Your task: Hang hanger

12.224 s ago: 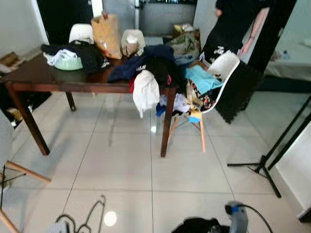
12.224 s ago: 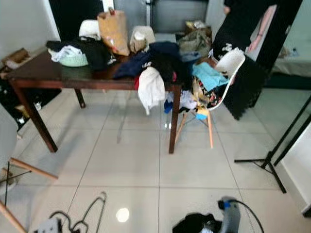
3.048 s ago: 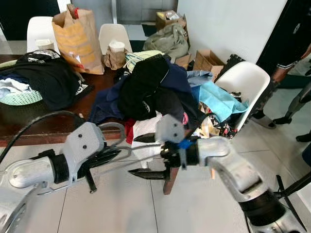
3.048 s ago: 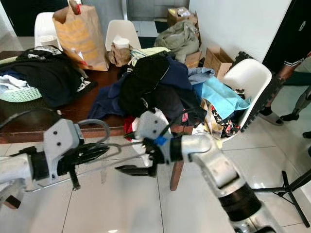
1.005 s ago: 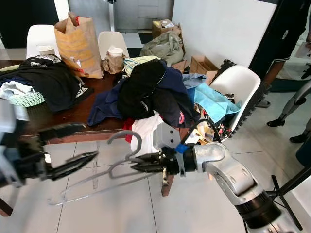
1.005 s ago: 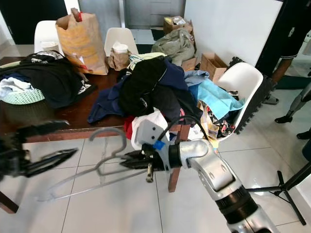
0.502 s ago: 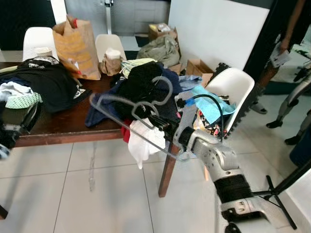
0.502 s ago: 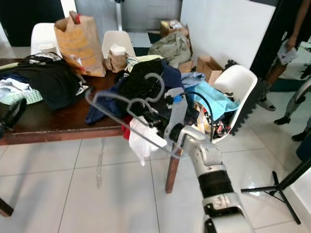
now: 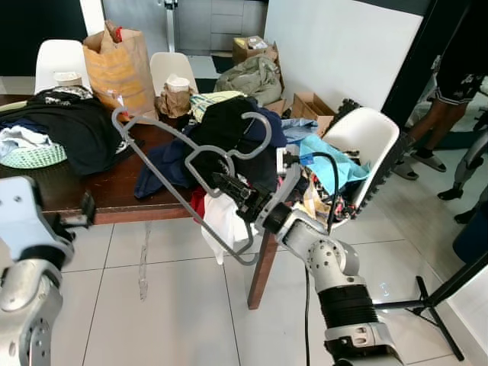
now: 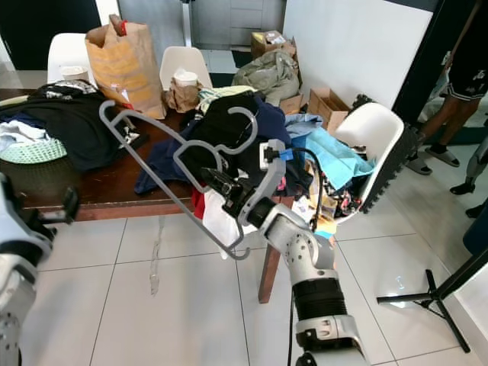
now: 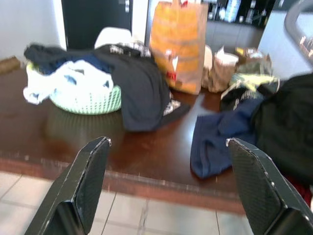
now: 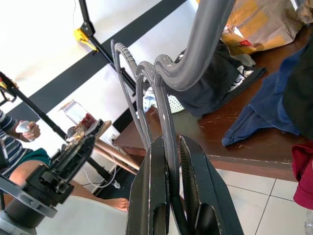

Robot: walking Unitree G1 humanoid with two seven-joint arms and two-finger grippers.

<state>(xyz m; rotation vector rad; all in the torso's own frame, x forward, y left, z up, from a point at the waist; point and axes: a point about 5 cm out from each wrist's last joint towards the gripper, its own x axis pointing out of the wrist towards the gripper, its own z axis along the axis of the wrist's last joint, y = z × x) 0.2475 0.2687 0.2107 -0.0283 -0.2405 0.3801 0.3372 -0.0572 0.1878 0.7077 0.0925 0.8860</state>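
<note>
A grey plastic hanger is held up in the air in front of the table, tilted, with its hook up by the clothes pile. My right gripper is shut on it near the neck. In the right wrist view both fingers clamp the hanger's thin grey bar. My left gripper is open with nothing between its fingers and faces the table top. The left arm is low at the left, away from the hanger.
The dark wooden table carries a clothes pile, a brown paper bag and a green basket. A white chair full of clothes stands at its right. A person's legs and a black stand leg are further right.
The left gripper has let go of the hanger and pulled back to the lower left. The right gripper has lifted and tilted the hanger up in front of the clothes pile.
</note>
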